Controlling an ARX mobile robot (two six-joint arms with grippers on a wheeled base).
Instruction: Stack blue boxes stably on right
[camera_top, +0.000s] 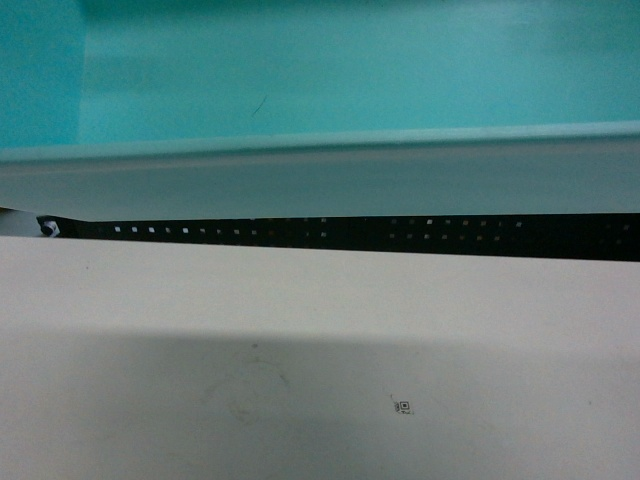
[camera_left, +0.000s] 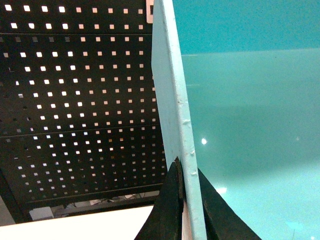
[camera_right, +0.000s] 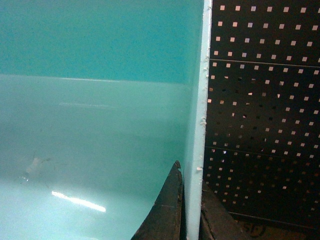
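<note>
Glossy smooth plastic blue box (camera_top: 350, 70)

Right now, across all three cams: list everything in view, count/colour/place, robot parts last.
blue box: one visible, light turquoise; fills the top of the head view, held above the table; its two end rims show in the wrist views.
table: one, off-white; lower half of the head view, below the box.
small marker: one, dark square print; on the table, lower right of centre.
perforated panel: black with small square holes; behind the box in both wrist views, a dark strip in the head view.
left hand: one, black fingers; closed on the box's left end rim.
right hand: one, black fingers; closed on the box's right end rim.
</note>
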